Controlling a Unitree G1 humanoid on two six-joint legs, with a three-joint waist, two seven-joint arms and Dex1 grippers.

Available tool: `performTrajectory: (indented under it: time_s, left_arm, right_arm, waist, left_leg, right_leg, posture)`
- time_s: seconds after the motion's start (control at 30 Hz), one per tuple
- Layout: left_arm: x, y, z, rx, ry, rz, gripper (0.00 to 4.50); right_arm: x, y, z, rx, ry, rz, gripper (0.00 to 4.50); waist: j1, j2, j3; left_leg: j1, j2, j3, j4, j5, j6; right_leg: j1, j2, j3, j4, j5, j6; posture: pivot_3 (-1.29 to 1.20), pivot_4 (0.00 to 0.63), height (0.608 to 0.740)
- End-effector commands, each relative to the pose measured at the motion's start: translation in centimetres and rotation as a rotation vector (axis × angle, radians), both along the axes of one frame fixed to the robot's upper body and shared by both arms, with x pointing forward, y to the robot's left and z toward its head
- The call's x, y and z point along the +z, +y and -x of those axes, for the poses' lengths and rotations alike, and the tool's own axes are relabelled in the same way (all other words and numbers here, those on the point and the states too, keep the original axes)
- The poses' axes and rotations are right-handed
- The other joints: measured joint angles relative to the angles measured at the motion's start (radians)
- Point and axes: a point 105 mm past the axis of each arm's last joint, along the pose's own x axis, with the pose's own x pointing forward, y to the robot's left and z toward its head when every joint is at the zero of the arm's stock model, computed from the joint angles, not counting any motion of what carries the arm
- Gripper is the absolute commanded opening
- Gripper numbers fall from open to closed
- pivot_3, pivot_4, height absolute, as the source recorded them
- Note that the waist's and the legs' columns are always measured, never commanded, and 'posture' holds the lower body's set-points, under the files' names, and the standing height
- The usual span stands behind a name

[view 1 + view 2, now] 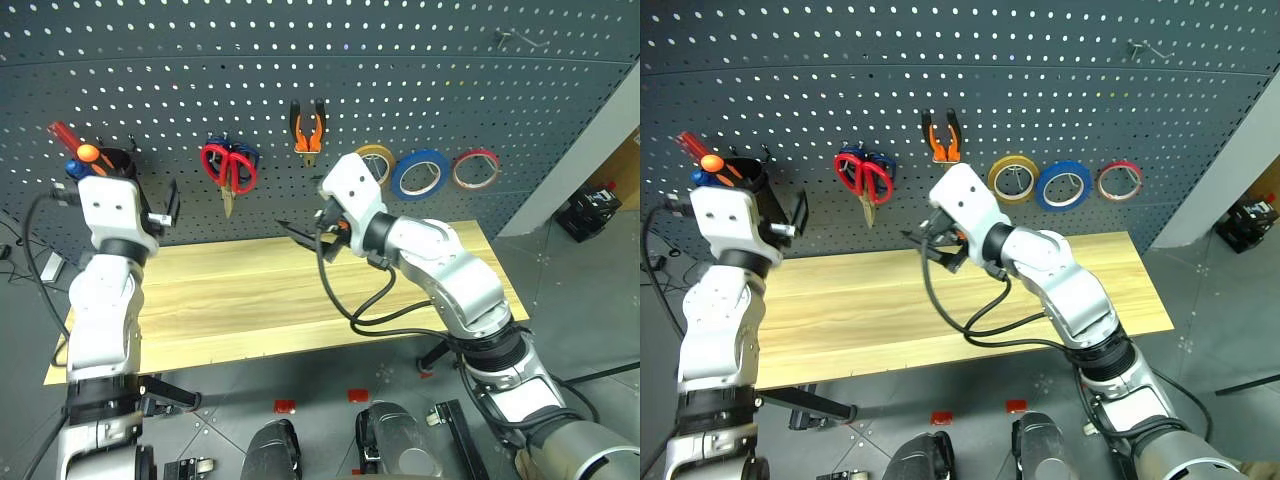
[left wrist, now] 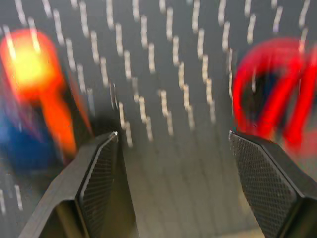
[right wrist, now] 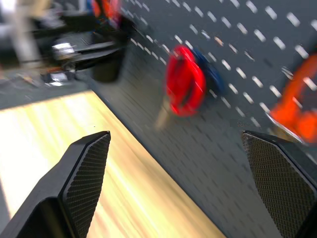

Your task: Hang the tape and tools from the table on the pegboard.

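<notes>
Everything hangs on the pegboard

Dark pegboard [image 1: 300, 60] holds it all above the worktop [image 1: 300, 290]. Blue tape [image 1: 419, 174], red scissors [image 1: 228, 166], pliers [image 1: 308, 128] and screwdriver [image 1: 88, 154] hang up. Left tool [image 1: 158, 212] sits nearest the screwdriver, fingers apart, holding nothing. Right tool [image 1: 305, 235] gapes wide under the pliers.

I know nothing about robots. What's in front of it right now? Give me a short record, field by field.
Pegboard: dark grey, behind the table
Hanging, left to right: screwdriver in a black holder, red scissors over blue scissors, pliers, yellow tape, blue tape, red tape
Table: light wood, nothing lying on it
Left gripper: open, empty, facing the pegboard
Right gripper: open, empty, over the table near the scissors
</notes>
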Motion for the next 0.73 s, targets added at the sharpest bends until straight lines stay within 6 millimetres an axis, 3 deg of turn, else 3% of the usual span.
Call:
performTrajectory:
  time_s: [0.03,0.27,0.43,0.6,0.73]
  left_arm:
    - [-0.3,0.6,1.2,0.035,0.028,0.088,3.77]
    - [-3.8,1.1,2.1,0.104,0.146,0.132,3.77]
    - [-4.9,1.6,2.6,0.131,0.149,0.136,3.77]
    - [-5.4,2.2,3.0,0.162,0.133,0.146,3.77]
    - [-7.1,2.7,3.7,0.200,0.182,0.141,3.77]
  right_arm:
    - [0.2,-1.4,0.2,-0.042,-0.014,-0.057,4.50]
    - [-6.2,-6.2,-1.9,-0.328,0.059,-0.157,4.50]
    - [-11.1,-9.6,-2.4,-0.469,0.141,-0.214,4.50]
    - [-14.0,-12.3,-3.2,-0.580,0.168,-0.207,4.50]
    - [-16.5,-14.5,-4.1,-0.656,0.203,-0.156,4.50]
  waist:
    - [0.004,0.000,-0.002]
    - [0.023,0.001,-0.034]
    - [0.026,0.005,-0.062]
    - [0.025,0.009,-0.094]
    - [0.026,0.012,-0.114]
  left_leg:
    - [0.000,0.000,-0.001,0.000,0.000,0.000]
    - [0.000,-0.001,-0.002,0.001,0.000,0.001]
    - [0.000,-0.001,-0.002,0.001,0.000,0.001]
    - [0.002,-0.001,-0.003,0.002,0.000,0.000]
    - [0.002,-0.001,-0.003,0.002,0.000,0.001]
  right_leg:
    - [0.000,0.000,0.000,0.001,0.000,0.000]
    - [0.001,0.000,-0.001,0.001,0.000,-0.001]
    - [0.001,0.000,-0.001,0.001,0.000,-0.001]
    - [0.002,0.001,-0.001,0.001,0.000,-0.001]
    - [0.003,0.001,0.000,0.001,0.000,-0.002]
  posture:
    - [-0.23,0.095,0.740]
    - [-0.22,0.066,0.740]
    - [-0.20,0.030,0.740]
    - [-0.19,0.004,0.740]
    - [-0.15,0.000,0.740]
